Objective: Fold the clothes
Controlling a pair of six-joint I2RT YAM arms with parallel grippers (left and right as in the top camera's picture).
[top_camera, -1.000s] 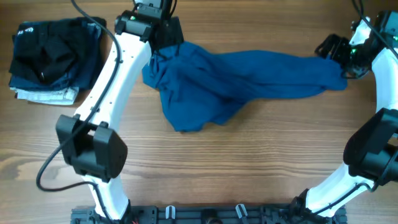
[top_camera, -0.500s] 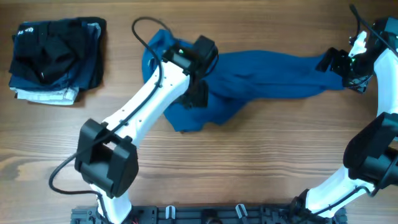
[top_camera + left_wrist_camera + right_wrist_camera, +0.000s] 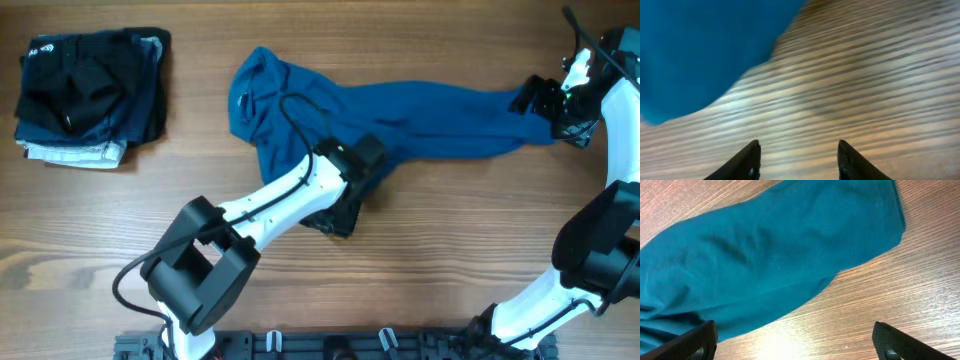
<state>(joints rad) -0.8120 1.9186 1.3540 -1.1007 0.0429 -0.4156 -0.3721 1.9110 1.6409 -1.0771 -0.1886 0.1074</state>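
Observation:
A blue garment (image 3: 400, 125) lies crumpled and stretched across the far half of the table, with its collar end (image 3: 255, 85) at the left. My left gripper (image 3: 337, 215) hangs over the garment's near edge. In the left wrist view its jaws (image 3: 799, 146) stand partly apart over bare wood with nothing between them, and the blue cloth (image 3: 700, 50) lies ahead to the left. My right gripper (image 3: 535, 100) is at the garment's right end. Its jaws (image 3: 797, 342) are wide open above the cloth (image 3: 770, 255).
A stack of folded dark clothes (image 3: 90, 85) on a white piece sits at the far left corner. Bare wooden table (image 3: 450, 250) runs along the near side. The right arm's base (image 3: 436, 342) stands at the near edge, right of the middle.
My left arm swung from the collar end at the back to the garment's near edge, its jaws narrowing. The collar end is now uncovered. The right gripper shifted slightly toward the cloth.

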